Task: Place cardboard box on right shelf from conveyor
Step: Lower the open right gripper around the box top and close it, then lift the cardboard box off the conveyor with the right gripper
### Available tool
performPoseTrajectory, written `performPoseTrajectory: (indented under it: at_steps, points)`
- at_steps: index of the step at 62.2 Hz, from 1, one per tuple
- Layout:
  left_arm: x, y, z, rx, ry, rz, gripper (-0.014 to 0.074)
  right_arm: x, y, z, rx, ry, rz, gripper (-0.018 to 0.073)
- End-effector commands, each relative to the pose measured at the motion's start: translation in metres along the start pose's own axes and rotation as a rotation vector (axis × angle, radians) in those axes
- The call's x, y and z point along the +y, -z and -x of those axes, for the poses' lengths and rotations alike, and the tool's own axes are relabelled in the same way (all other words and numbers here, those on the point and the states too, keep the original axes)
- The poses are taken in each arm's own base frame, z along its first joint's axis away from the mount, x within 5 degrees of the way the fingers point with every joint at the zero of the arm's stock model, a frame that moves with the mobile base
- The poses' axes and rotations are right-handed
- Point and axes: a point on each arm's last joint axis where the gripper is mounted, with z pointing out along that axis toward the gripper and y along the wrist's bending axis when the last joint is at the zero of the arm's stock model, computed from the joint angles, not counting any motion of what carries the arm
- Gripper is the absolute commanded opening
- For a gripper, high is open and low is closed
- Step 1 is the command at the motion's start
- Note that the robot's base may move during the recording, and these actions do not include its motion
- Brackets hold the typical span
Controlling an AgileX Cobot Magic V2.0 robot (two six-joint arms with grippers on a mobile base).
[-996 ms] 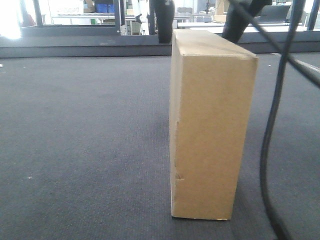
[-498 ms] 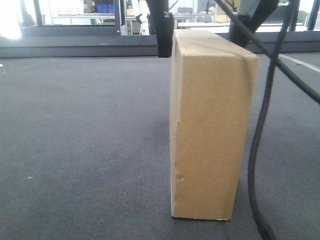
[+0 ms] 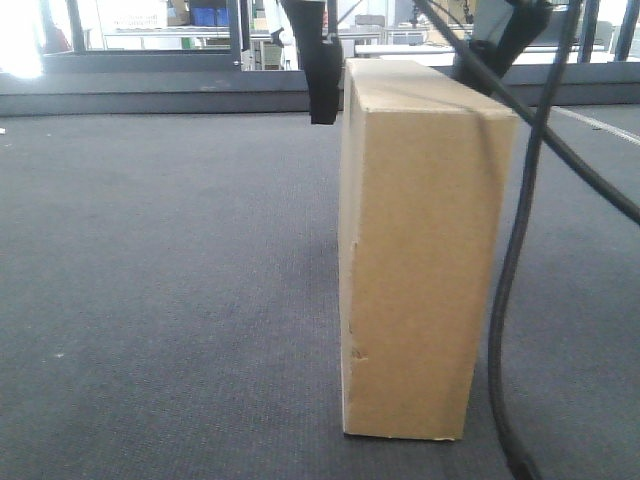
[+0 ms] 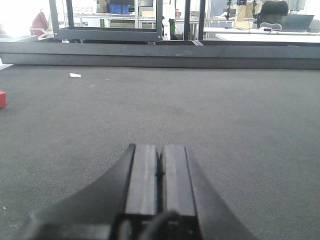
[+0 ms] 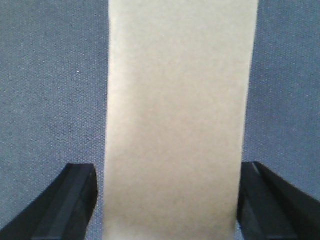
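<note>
The plain tan cardboard box (image 3: 420, 250) stands on end on the dark grey conveyor (image 3: 150, 260). My right gripper (image 3: 400, 95) is open and straddles the box's top, one black finger (image 3: 323, 85) hanging beside its upper left corner. In the right wrist view the box (image 5: 177, 115) fills the space between the fingers (image 5: 75, 200). A thin gap shows on the left and the right finger sits close against it. The left gripper (image 4: 160, 150) is shut on nothing, low over the belt (image 4: 225, 110). The right shelf is out of view.
A black cable (image 3: 515, 260) hangs in front of the box's right side. A dark rail (image 4: 160, 52) edges the belt's far side. On the belt lie a white scrap (image 4: 74, 75) and a red object (image 4: 2, 99) at the left edge.
The right gripper has come down over the box, its left finger now lower beside the top corner. The hanging cable has swung left. The box has not moved.
</note>
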Motion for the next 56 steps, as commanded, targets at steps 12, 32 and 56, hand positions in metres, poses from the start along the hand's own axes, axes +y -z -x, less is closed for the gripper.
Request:
performPoseTrajectory:
  at_steps: [12, 32, 56]
  points:
    - [0.0003, 0.0006, 0.0062, -0.087, 0.008, 0.003, -0.0115, -0.0085, 0.0143, -0.0052, 0.003, -0.003, -0.013, 0.0633]
    - [0.0003, 0.0006, 0.0062, -0.087, 0.008, 0.003, -0.0116, -0.0078, 0.0144, -0.0041, -0.009, -0.006, -0.001, 0.0633]
    - [0.0003, 0.0006, 0.0062, -0.087, 0.008, 0.003, -0.0116, -0.0064, 0.0178, -0.0021, -0.023, -0.007, 0.012, 0.0372]
